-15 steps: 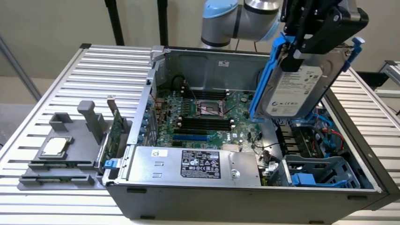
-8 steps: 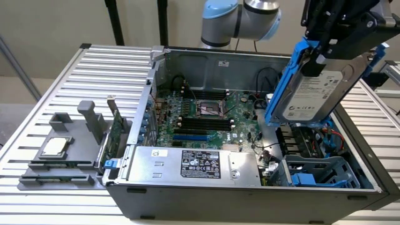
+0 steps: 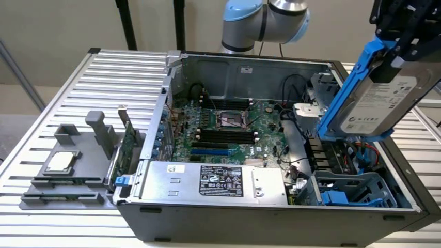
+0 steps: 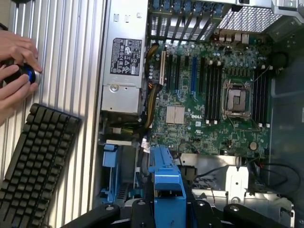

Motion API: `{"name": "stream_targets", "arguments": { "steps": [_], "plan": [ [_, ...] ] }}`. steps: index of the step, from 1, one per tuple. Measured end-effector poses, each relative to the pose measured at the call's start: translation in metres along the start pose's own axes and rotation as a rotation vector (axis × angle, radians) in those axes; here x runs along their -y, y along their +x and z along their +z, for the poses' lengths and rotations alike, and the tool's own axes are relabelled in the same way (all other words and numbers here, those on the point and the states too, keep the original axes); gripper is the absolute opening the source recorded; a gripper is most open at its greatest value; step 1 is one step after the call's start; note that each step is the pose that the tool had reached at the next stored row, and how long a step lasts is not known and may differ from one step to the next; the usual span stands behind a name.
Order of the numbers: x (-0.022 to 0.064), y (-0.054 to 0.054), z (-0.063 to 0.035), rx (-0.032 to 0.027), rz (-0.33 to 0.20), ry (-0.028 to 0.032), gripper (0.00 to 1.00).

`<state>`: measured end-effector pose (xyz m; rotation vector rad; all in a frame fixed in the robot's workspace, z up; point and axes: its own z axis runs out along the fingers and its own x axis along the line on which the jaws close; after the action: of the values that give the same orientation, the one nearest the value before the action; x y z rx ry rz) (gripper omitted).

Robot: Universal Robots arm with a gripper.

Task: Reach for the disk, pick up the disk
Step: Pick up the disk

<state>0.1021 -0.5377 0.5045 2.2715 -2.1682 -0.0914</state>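
The disk (image 3: 372, 106), a silver-grey hard drive with a white label in blue carrier rails, hangs tilted in the air above the open computer case (image 3: 276, 219), at the exterior view's right. My gripper (image 3: 403, 49) is shut on its upper end. Below it lies the blue drive cage (image 3: 355, 191). In the wrist view the blue carrier end of the disk (image 4: 166, 183) sits between my black fingers (image 4: 137, 211), with the gripper (image 4: 168, 211) closed around it.
Inside the case are the green motherboard (image 3: 231, 132) and a silver box with a black label (image 3: 220, 181). A grey holder with a small square chip (image 3: 61, 161) sits at the exterior view's left. A black keyboard (image 4: 35, 166) and a person's hands (image 4: 14, 66) are beside the case.
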Motion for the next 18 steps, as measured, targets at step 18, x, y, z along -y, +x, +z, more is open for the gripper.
{"name": "stream_targets", "arguments": {
  "steps": [18],
  "plan": [
    [0.0023, 0.032, 0.0016, -0.0024, 0.085, -0.0057, 0.33]
  ]
}}
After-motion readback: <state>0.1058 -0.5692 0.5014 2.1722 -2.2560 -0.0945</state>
